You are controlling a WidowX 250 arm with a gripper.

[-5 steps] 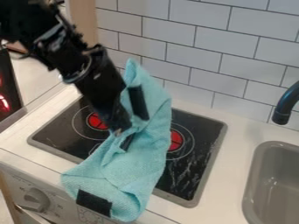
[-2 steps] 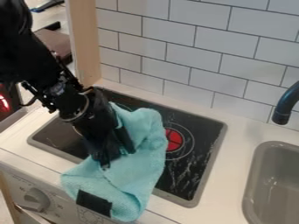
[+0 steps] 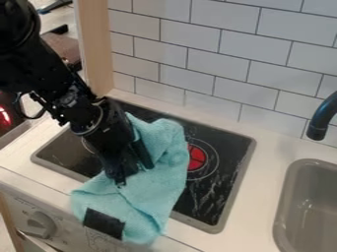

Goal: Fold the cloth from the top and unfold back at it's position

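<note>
Left of centre, your gripper (image 3: 133, 175) points down at the blue cloth (image 3: 152, 189); whether it grips, I can't tell. The cloth lies bunched over the stove (image 3: 230, 147) and its front edge. You're likely mid-fold; next, secure the top layer before unfolding it.

pale wall tiles (image 3: 187, 34), brick-laid, dark grout; light wood post (image 3: 95, 49) left; white counter (image 3: 263, 157), black stovetop (image 3: 227, 170) inset; grey sink (image 3: 287, 197) right, dark curved faucet (image 3: 321, 118); red glow (image 3: 5, 116), left edge
</note>
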